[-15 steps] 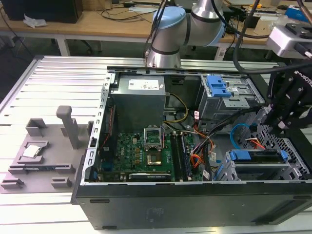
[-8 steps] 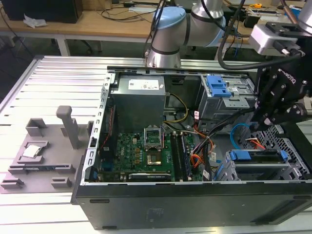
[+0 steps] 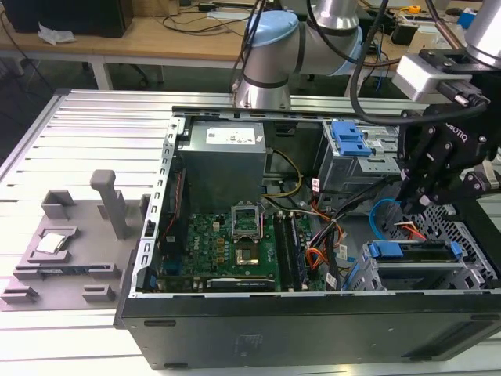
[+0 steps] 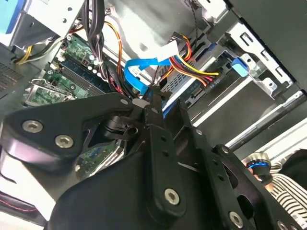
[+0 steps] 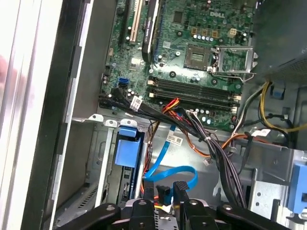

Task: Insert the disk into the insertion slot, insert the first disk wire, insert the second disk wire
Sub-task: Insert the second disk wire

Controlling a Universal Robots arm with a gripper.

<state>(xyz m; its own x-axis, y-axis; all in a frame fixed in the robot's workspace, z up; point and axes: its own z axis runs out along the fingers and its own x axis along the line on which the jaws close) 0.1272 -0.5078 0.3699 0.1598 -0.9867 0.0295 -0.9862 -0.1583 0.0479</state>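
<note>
The disk [image 3: 415, 252] lies in its blue caddy [image 5: 128, 151] inside the insertion slot [image 3: 470, 235], the silver perforated cage at the case's front corner on the exterior view's right. My gripper [image 3: 411, 205] hangs just above that cage, beside the disk's rear. Its fingers [image 5: 148, 191] are part open around the end of a flat blue disk wire [image 5: 177, 171], which loops up from them. In the second wrist view the same blue disk wire [image 4: 139, 72] drops to my gripper [image 4: 168, 103]. A red, yellow and orange wire bundle [image 4: 194, 67] runs to a black plug [image 4: 212, 81] at the disk's edge.
The grey cage with a blue latch [image 3: 351, 141] stands behind my gripper. The motherboard [image 3: 227, 243] and power supply [image 3: 223, 157] fill the rest of the case. Black cable bundles [image 5: 216, 148] cross near the disk. A grey fixture [image 3: 70, 243] sits outside the case. A striped sleeve [image 4: 288, 187] shows nearby.
</note>
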